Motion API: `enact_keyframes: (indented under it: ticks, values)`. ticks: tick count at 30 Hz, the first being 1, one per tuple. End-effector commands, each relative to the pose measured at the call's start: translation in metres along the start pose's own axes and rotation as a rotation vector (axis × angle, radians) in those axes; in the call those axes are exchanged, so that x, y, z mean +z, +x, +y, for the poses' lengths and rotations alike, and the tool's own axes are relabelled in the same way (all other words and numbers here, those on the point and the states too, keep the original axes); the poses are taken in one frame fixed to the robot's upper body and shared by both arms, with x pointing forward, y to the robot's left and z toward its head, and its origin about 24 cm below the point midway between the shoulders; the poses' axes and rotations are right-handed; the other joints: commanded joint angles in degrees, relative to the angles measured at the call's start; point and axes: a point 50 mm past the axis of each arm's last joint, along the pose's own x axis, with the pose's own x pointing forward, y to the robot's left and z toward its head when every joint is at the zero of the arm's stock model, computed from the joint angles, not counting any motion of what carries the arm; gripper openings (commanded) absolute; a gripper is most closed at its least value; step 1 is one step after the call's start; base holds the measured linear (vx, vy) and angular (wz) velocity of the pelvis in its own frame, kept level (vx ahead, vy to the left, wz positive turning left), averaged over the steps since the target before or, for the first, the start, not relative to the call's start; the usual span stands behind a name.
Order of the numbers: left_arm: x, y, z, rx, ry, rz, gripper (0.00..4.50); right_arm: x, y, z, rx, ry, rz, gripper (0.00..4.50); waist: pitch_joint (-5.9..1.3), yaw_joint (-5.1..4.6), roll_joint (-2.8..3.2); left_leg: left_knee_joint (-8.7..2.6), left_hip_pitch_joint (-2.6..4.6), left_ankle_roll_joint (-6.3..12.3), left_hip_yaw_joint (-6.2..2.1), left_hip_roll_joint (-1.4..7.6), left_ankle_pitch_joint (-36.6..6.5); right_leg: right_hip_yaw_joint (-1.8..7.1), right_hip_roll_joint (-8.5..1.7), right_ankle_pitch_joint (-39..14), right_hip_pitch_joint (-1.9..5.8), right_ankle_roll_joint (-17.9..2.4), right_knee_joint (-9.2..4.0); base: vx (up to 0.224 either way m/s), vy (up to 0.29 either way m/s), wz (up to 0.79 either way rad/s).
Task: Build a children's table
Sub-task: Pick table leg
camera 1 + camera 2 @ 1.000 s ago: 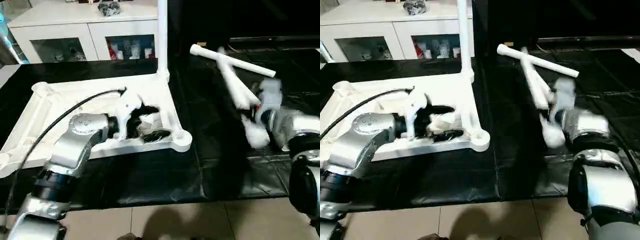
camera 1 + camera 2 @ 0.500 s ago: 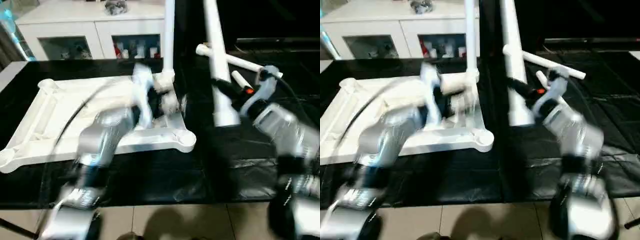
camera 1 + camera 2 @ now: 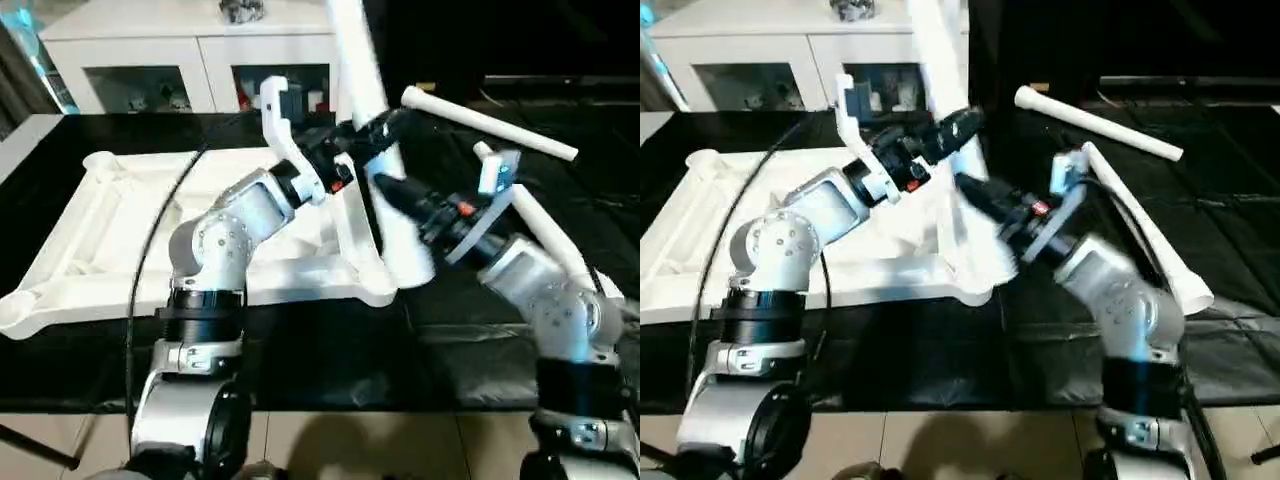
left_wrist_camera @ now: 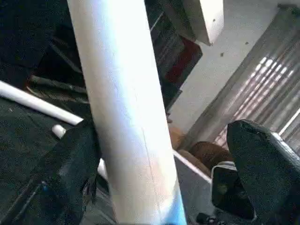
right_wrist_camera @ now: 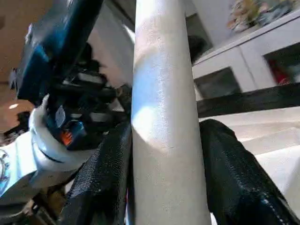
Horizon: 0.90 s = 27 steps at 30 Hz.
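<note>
The children's table top (image 3: 100, 230) lies upside down on the black mat, ribbed side up, with round sockets at its corners. A white leg (image 3: 360, 60) stands tilted over the top's near right corner, its wide end (image 3: 410, 265) lowest. My right gripper (image 3: 395, 195) is shut on this leg (image 5: 161, 70) at its lower part. Higher up, my left gripper (image 3: 385, 125) is open, its fingers (image 4: 75, 164) standing wide on either side of the same leg (image 4: 122, 93).
Two more white legs (image 3: 490, 125) (image 3: 545, 235) lie apart on the black mat (image 3: 450, 330) at the right. A white cabinet with glass doors (image 3: 190, 50) stands behind the table. Tiled floor (image 3: 400, 440) shows at the near edge.
My right gripper has lifted a leg off the mat and carried it left to the top's near right corner. The left arm has risen from the top's underside to that leg.
</note>
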Motion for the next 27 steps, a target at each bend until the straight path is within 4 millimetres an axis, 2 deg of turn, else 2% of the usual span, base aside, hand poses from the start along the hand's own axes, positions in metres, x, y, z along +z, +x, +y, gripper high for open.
enact_keyframes:
  ticks: [1,3,5,8,9,11,14,16,19,27]
  values:
    - [0.007,0.005,-0.007,-0.023,-0.001,-0.011,4.5,-0.001,0.002,0.006,0.019,-0.015,0.02,1.82,-4.51,0.27,-1.27,-3.55,1.01,3.67,-1.35,3.0,-7.94,2.73,-4.45,-17.78,3.0,-8.07,-4.35,0.0,0.0,0.0]
    - [0.006,0.006,-0.002,0.029,-0.005,-0.002,4.32,-0.003,0.004,0.006,-0.007,-0.054,0.042,1.82,-4.45,0.24,-1.32,-3.57,1.02,4.04,-1.33,2.99,-7.63,2.67,-4.43,-18.0,3.02,-7.78,-4.45,0.0,0.0,0.0]
    - [0.006,0.007,0.004,0.109,-0.011,0.004,4.14,-0.006,0.008,0.006,-0.044,-0.107,0.068,1.82,-4.36,0.11,-1.31,-3.58,1.09,3.25,-1.32,2.95,-8.14,2.63,-4.35,-19.04,2.95,-7.1,-4.59,0.0,0.0,0.0]
    - [0.007,0.007,0.005,0.147,0.012,-0.002,4.0,-0.007,0.011,0.006,-0.074,-0.145,0.078,1.82,-4.25,0.02,-1.32,-3.72,1.12,2.83,-1.42,2.94,-8.99,2.59,-4.38,-21.44,2.95,-5.88,-4.89,0.0,0.0,0.0]
    - [0.008,0.008,0.005,0.152,0.021,-0.006,3.72,-0.007,0.012,0.006,-0.079,-0.156,0.082,1.82,-4.28,-0.01,-1.32,-3.72,1.17,2.75,-1.43,2.97,-9.11,2.6,-4.39,-21.41,2.95,-5.83,-4.89,0.0,0.0,0.0]
    - [0.01,0.008,0.005,0.167,0.039,-0.017,3.69,-0.008,0.014,0.006,-0.092,-0.18,0.091,1.82,-4.26,-0.04,-1.3,-3.78,1.11,2.8,-1.49,3.03,-8.99,2.63,-4.32,-20.6,2.91,-5.73,-4.86,0.0,0.0,0.0]
    - [0.015,0.01,0.005,0.202,0.034,-0.066,3.28,-0.011,0.017,0.007,-0.111,-0.214,0.099,1.82,-4.41,0.03,-1.28,-3.68,1.06,2.9,-1.46,3.05,-8.33,2.67,-4.42,-18.67,3.03,-6.35,-4.59,0.0,0.0,0.0]
    - [0.016,0.011,0.005,0.208,0.039,-0.076,3.22,-0.011,0.019,0.007,-0.116,-0.22,0.091,1.82,-4.38,-0.02,-1.34,-3.63,1.01,3.31,-1.4,3.04,-8.27,2.66,-4.41,-18.01,3.0,-6.83,-4.56,0.0,0.0,0.0]
    - [0.015,0.012,0.003,0.217,0.028,-0.083,2.83,-0.012,0.021,0.007,-0.125,-0.233,0.08,1.82,-4.41,0.0,-1.23,-3.58,1.04,3.71,-1.39,3.14,-7.9,2.69,-4.43,-17.24,2.97,-7.4,-4.44,0.0,0.0,0.0]
    - [0.01,0.014,0.002,0.255,0.007,-0.086,2.25,-0.013,0.024,0.009,-0.13,-0.26,0.073,1.82,-4.36,-0.08,-1.19,-3.62,0.99,3.66,-1.47,3.13,-8.56,2.67,-4.35,-17.47,3.05,-7.18,-4.48,0.0,0.0,0.0]
